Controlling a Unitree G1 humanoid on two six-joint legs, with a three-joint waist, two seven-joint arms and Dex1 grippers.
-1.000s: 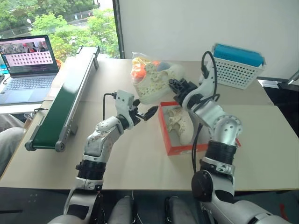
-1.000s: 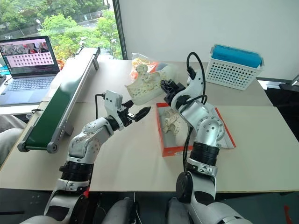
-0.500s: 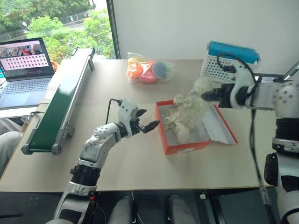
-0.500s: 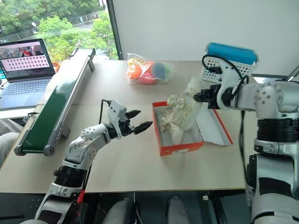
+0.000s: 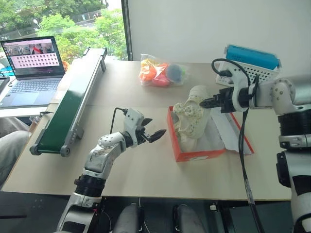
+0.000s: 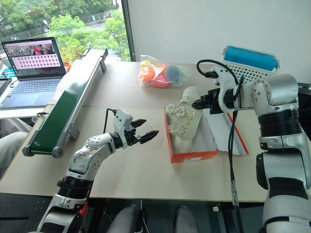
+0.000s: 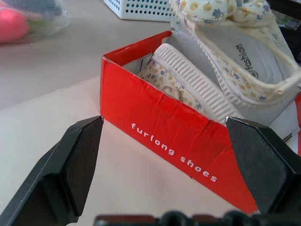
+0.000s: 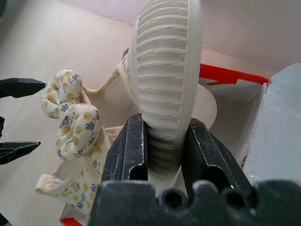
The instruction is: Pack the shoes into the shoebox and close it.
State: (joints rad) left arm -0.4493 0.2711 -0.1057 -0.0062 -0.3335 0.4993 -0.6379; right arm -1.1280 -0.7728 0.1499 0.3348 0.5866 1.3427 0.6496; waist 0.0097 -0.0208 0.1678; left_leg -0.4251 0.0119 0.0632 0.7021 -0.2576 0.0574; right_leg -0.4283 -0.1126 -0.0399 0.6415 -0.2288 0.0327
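Observation:
The shoebox (image 5: 201,155) is red-orange with white lettering and stands open in the middle of the table, its lid (image 5: 233,133) lying flat to the right. One cream shoe (image 7: 188,77) with a ribbed white sole lies inside on its side. The other shoe (image 5: 192,114), cream with a small flower print, hangs tilted over the box's far end. My right gripper (image 5: 206,103) is shut on its sole (image 8: 164,61). My left gripper (image 5: 155,135) is open and holds nothing. It hovers low over the table just left of the box, pointing at its red wall (image 7: 174,136).
A clear bag of colourful toys (image 5: 160,73) lies behind the box. A white basket with a blue top (image 5: 250,60) stands at the back right. A green conveyor (image 5: 73,104) runs along the left, with a laptop (image 5: 31,63) beyond it.
My right arm has swung out to the right and rolled, carrying the shoe from near the toy bag to over the box. The left gripper has sunk slightly. The camera has shifted.

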